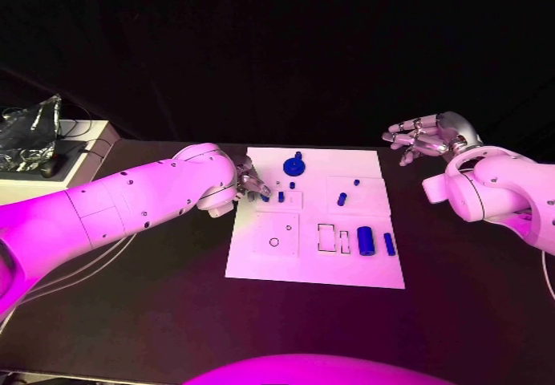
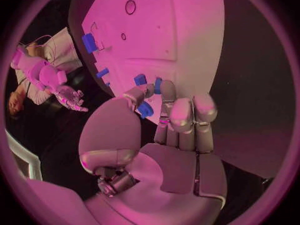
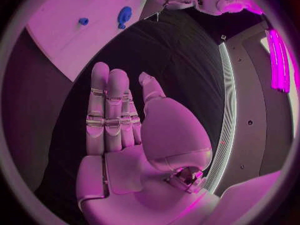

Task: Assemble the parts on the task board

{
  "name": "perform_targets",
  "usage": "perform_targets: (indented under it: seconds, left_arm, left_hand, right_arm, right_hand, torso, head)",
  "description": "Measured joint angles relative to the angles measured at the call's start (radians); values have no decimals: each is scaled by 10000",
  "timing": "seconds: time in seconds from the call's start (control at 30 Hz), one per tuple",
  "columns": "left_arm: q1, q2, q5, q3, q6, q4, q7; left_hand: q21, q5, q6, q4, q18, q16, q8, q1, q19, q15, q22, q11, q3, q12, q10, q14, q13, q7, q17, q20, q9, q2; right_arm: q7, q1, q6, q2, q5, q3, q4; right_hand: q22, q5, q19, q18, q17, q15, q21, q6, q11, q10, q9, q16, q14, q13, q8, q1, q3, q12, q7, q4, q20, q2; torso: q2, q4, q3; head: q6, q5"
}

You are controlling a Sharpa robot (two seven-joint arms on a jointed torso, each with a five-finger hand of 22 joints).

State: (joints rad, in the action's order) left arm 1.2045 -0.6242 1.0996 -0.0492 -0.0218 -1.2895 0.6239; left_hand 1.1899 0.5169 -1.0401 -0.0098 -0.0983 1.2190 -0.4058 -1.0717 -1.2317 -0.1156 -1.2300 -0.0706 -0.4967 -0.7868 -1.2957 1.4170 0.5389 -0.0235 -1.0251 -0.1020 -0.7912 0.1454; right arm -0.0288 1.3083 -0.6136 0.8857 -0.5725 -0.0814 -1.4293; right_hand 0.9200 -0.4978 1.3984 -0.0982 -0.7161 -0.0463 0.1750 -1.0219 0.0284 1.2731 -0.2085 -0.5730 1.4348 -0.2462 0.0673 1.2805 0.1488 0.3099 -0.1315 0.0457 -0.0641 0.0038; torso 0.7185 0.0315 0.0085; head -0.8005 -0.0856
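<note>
The white task board lies in the middle of the table. On it are a blue wheel-shaped part, several small blue pieces and two blue cylinders near its right side. My left hand is over the board's upper left edge. In the left wrist view its fingers are curled toward the thumb, and the thumb reaches across to a small blue part; whether it pinches that part is unclear. My right hand hangs raised beyond the board's upper right corner, fingers apart and holding nothing.
The board has empty cut-outs: round holes at its lower left and rectangular slots beside the cylinders. A pale box with a crumpled bag and cables stands at the table's far left. Bare black table lies in front.
</note>
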Motion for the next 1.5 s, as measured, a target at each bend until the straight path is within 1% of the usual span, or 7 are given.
perform_targets:
  seconds: [0.07, 0.13, 0.27, 0.7, 0.9, 1.23, 1.5]
  left_arm:
    - [3, 24, 10, 8, 4, 30, 2]
    - [5, 51, 17, 15, 5, 66, 3]
    - [6, 89, 32, 23, 4, 112, 9]
    - [6, 127, 66, 39, 5, 148, 16]
    - [3, 133, 82, 41, 10, 150, 16]
    - [-3, 142, 184, 47, 17, 151, 14]
    - [-4, 133, 245, 50, -13, 119, 11]
  left_hand:
    - [0, 1, 0, -44, 0, 0, 31, 0, -16, 0, -16, 0, 44, 0, -1, 0, -24, 0, 0, -17, -199, 0]
    - [0, 8, -7, -125, 149, 0, 32, 0, -17, -1, -24, -32, 124, 0, -34, 1, -58, 7, 0, -18, -340, 0]
    - [0, 9, -58, -170, 150, 10, 31, 0, -17, -1, -61, -30, 170, 0, -38, 2, -102, -11, -13, -18, -536, 0]
    - [0, 8, -148, -494, 151, 107, 97, 45, -145, -22, -219, -59, 497, -60, -150, 55, -376, 6, -132, -146, -492, -61]
    - [0, 7, -151, -319, 152, 156, 110, 40, -194, -22, -279, -45, 317, -101, -164, 56, -522, 9, -163, -124, -501, -66]
    - [0, 329, -198, -221, 152, 241, -11, -14, -265, -12, -384, 25, 219, -109, -238, 65, -804, -18, -274, -126, -610, -12]
    - [0, 337, -303, -511, 153, 240, 61, -14, -267, -77, -406, 30, 509, -108, -310, 72, -977, -55, -281, -125, -451, -12]
  right_arm:
    - [-1, 0, 2, 0, 1, 0, -1]
    - [-2, 0, 3, 0, 1, 0, -4]
    - [-3, 0, 6, 0, 3, -1, -9]
    - [-9, -1, 12, 17, 7, -1, -14]
    - [-11, -1, 14, 26, 8, -1, -14]
    - [-17, -1, 14, 36, 9, -1, -14]
    - [-20, -1, 14, 49, 11, -1, -10]
  right_hand:
    - [0, 0, 0, 0, 0, 0, 0, 0, 0, 0, 0, 0, 0, 0, 0, 0, 0, 0, 0, 0, 0, 0]
    - [0, 0, 0, 0, 0, 0, 0, -1, 0, 0, 0, 0, 0, 0, 0, 0, 0, 0, 1, 0, 0, 0]
    - [0, 0, 0, 1, 0, 0, 0, -2, 0, 0, 0, 0, 0, 0, 0, 0, 0, 0, 2, 0, 0, 0]
    - [0, 0, 0, 0, 1, 0, 0, -3, 0, 0, 0, 0, 0, 0, 0, 0, 0, 0, 3, -1, 0, 0]
    - [0, 0, 0, 0, 1, 0, 0, -4, 0, 0, -1, 0, 0, -1, 0, 0, 0, 0, 4, -1, 0, 0]
    - [-33, -41, 0, 0, 1, 0, 70, 19, 0, 0, 10, 0, 0, -1, 0, 0, 0, 0, -19, -1, 0, 0]
    - [-33, -41, 0, 1, 2, 0, 69, 19, 0, 0, 10, 0, 0, -1, 0, 0, 0, 0, -19, -1, 0, 0]
  torso:
    - [1, -1, 0]
    - [1, -4, 0]
    - [1, -4, -6]
    - [-12, 6, -12]
    - [-15, 12, -19]
    - [-14, 12, -19]
    - [-12, 12, -19]
  head:
    - [-8, 7]
    - [-9, 13]
    - [-10, 31]
    - [-41, 67]
    - [-46, 68]
    - [-58, 54]
    - [-88, 54]
